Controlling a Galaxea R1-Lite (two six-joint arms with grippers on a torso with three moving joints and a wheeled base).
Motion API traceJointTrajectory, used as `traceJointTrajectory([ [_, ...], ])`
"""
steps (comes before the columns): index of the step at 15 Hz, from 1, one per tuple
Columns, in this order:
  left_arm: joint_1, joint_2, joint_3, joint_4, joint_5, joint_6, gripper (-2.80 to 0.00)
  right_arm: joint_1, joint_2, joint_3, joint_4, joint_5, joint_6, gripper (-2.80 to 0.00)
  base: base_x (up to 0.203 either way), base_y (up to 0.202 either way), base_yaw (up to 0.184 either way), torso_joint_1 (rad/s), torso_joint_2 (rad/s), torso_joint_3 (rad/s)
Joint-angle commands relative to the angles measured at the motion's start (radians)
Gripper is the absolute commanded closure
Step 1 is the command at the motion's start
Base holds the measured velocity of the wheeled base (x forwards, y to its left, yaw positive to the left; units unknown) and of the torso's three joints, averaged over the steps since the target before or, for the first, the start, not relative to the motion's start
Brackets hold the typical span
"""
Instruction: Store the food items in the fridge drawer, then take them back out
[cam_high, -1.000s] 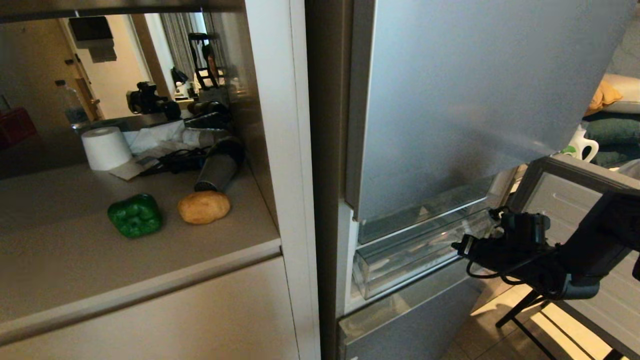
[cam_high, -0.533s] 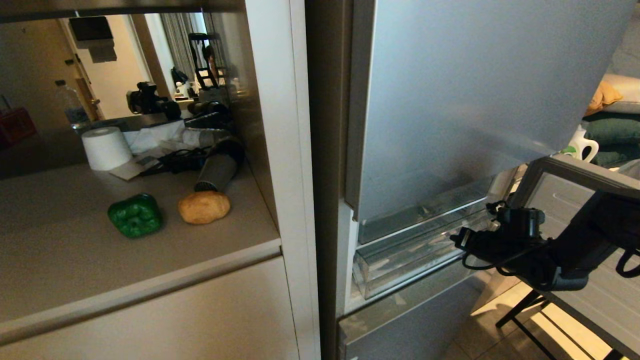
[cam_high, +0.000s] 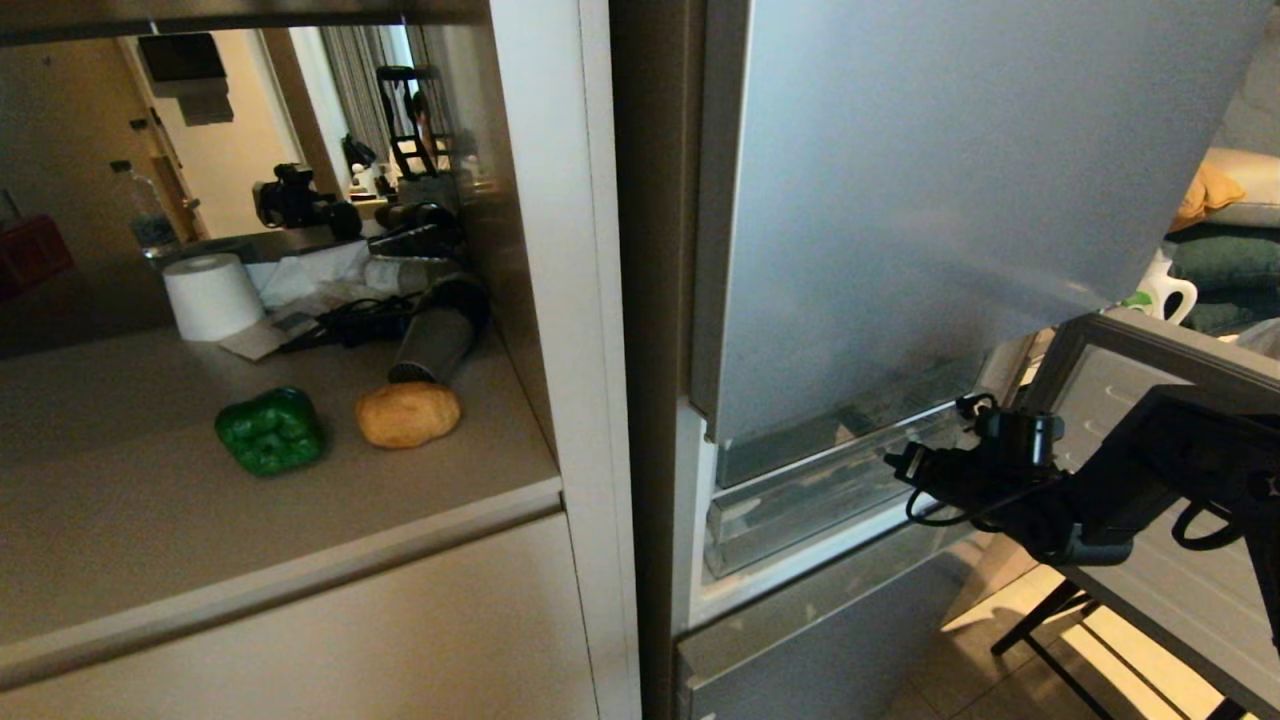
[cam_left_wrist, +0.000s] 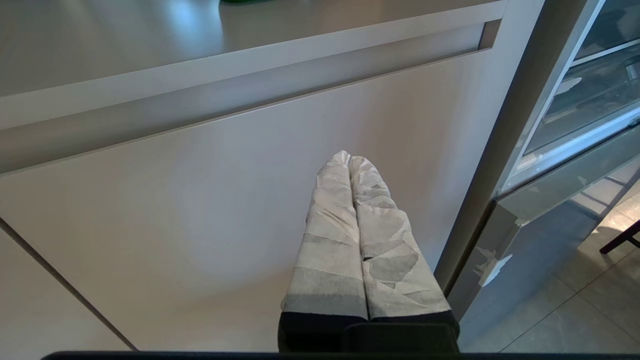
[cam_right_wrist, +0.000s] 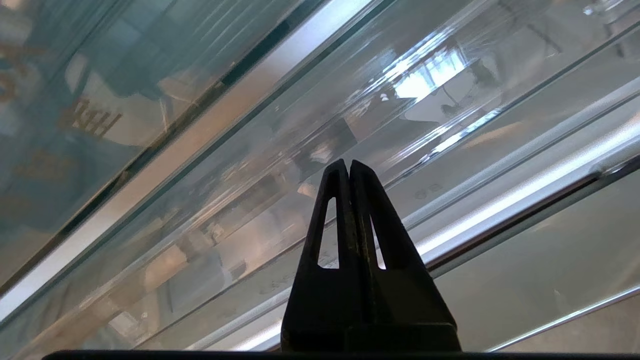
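Observation:
On the beige counter (cam_high: 130, 520) left of the fridge lie the food items, a dark-green bell pepper (cam_high: 270, 430) and a tan potato (cam_high: 407, 414) side by side. The transparent fridge drawer (cam_high: 800, 505) is pushed into the silver-grey fridge. My right gripper (cam_high: 892, 463) reaches in from the right. It is shut and empty, its black fingertips (cam_right_wrist: 340, 170) up against the drawer's clear front wall (cam_right_wrist: 240, 210). My left gripper (cam_left_wrist: 348, 156) is shut with nothing in it, its taped fingers before the white cabinet front (cam_left_wrist: 200, 200) below the counter. It is outside the head view.
The upper fridge door (cam_high: 950, 200) is closed above the drawer. An open grey door panel (cam_high: 1200, 620) stands behind my right arm. At the counter's back are a paper roll (cam_high: 210, 295), a dark hair-dryer-like tool (cam_high: 440, 335) and cables; a water bottle (cam_high: 140, 210) and a red box (cam_high: 30, 250) show in the mirror behind.
My right gripper has moved left and up toward the fridge, and the drawer has slid further in. The pepper and potato have not moved.

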Motion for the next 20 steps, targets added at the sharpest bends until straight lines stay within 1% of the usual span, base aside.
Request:
traceJointTrajectory([
  [1, 0.000, 0.000, 0.009, -0.001, 0.001, 0.000, 0.00, 0.000, -0.028, 0.050, -0.006, 0.001, 0.002, 0.00, 0.000, 0.000, 0.000, 0.000, 0.00, 0.000],
  [3, 0.000, 0.000, 0.011, -0.001, 0.000, 0.000, 0.00, -0.005, -0.117, 0.152, -0.005, 0.002, 0.000, 0.00, 0.000, 0.000, 0.000, 0.000, 0.00, 0.000],
  [6, 0.000, 0.000, 0.011, -0.001, 0.000, 0.000, 0.00, -0.022, -0.343, 0.348, 0.004, 0.000, -0.003, 0.00, 0.000, 0.000, 0.000, 0.000, 0.00, 0.000],
  [8, 0.000, 0.000, 0.011, -0.001, 0.000, 0.000, 0.00, -0.030, -0.579, 0.477, 0.064, -0.011, -0.017, 0.00, 0.000, 0.000, 0.000, 0.000, 0.00, 0.000],
  [10, 0.000, 0.000, 0.011, -0.001, 0.002, 0.000, 0.00, -0.037, -0.865, 0.593, 0.189, -0.031, -0.065, 0.00, 0.000, 0.000, 0.000, 0.000, 0.00, 0.000],
  [14, 0.000, 0.000, 0.011, -0.001, 0.000, 0.000, 0.00, -0.048, -1.501, 0.810, 0.438, -0.100, -0.213, 0.00, 0.000, 0.000, 0.000, 0.000, 0.00, 0.000],
  [16, 0.000, 0.000, 0.011, -0.001, 0.001, 0.000, 0.00, -0.051, -1.792, 0.929, 0.519, -0.130, -0.314, 0.00, 0.000, 0.000, 0.000, 0.000, 0.00, 0.000],
  [17, 0.000, 0.000, 0.011, -0.001, 0.001, 0.000, 0.00, -0.052, -1.927, 0.980, 0.573, -0.141, -0.378, 0.00, 0.000, 0.000, 0.000, 0.000, 0.00, 0.000],
  [18, -0.001, 0.000, 0.011, -0.001, 0.000, 0.000, 0.00, -0.053, -2.037, 1.017, 0.637, -0.153, -0.440, 0.00, 0.000, 0.000, 0.000, 0.000, 0.00, 0.000],
  [20, 0.000, 0.000, 0.011, -0.001, 0.000, 0.000, 0.00, -0.055, -2.158, 1.083, 0.785, -0.198, -0.566, 0.00, 0.000, 0.000, 0.000, 0.000, 0.00, 0.000],
])
